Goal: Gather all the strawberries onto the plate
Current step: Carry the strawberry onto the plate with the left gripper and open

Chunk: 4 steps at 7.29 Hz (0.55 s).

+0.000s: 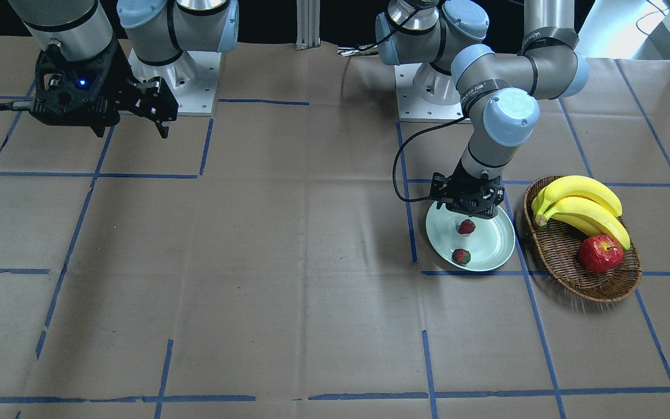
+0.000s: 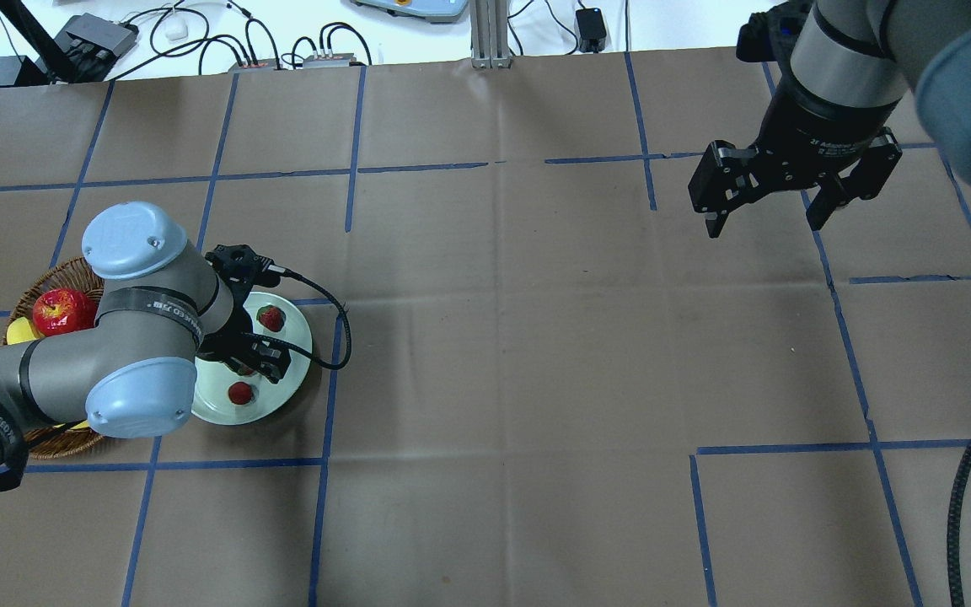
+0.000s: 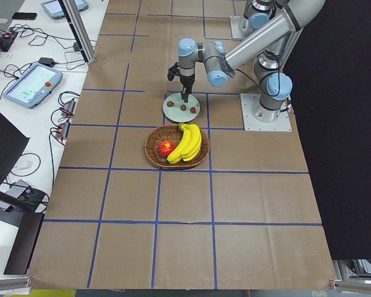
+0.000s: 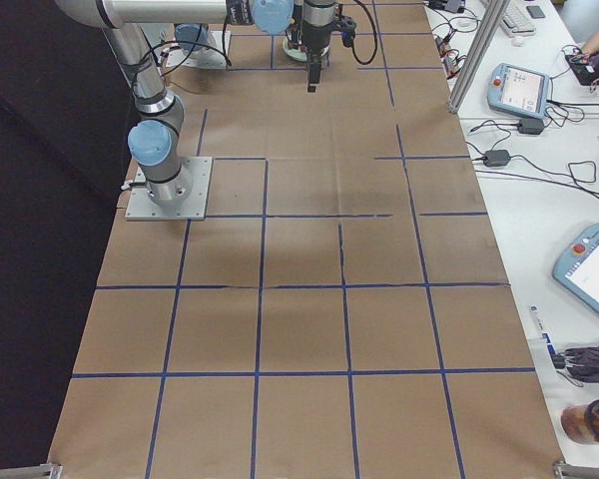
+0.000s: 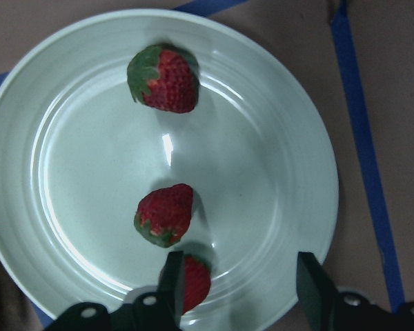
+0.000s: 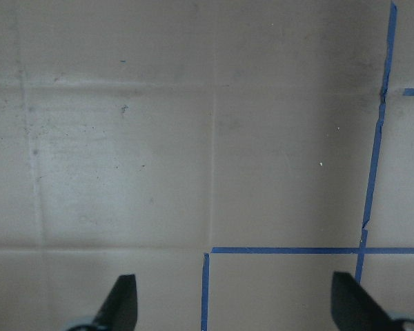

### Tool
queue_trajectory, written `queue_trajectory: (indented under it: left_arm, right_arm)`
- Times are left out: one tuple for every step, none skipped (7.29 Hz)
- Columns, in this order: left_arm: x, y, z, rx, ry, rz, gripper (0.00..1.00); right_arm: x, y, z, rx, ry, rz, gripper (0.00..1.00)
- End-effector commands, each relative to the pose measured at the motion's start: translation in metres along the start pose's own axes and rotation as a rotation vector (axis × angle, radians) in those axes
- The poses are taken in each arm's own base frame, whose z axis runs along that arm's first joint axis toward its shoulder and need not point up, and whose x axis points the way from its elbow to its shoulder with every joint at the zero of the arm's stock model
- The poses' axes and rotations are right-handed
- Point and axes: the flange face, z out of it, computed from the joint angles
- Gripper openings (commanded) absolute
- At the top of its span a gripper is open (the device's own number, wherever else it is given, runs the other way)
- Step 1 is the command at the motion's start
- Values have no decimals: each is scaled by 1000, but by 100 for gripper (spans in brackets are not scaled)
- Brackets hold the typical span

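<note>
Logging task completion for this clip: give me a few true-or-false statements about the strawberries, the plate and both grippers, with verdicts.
1. All three strawberries lie on the plate. True.
2. The left gripper is shut on a strawberry. False: its jaws stand open above the plate, with one berry beside a finger.
3. The apple sits on the plate. False: it is in the basket with the bananas.
4. The right gripper is open, over the table, far from the plate. True.
</note>
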Motion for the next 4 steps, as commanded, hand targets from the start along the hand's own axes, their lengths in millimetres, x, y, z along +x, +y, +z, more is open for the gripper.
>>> queue_trajectory:
  left_arm:
    - [22, -21, -21, 50, 28, -105, 99]
    - [45, -35, -37, 67, 24, -128, 99]
    - [72, -51, -59, 53, 28, -183, 99]
    - [93, -62, -85, 27, 36, -224, 99]
  right_arm:
    - [1, 0, -1, 0, 2, -1, 100]
    - [0, 0, -1, 0, 0, 1, 100]
    - [0, 0, -1, 0, 0, 1, 100]
    - [0, 0, 0, -1, 0, 1, 100]
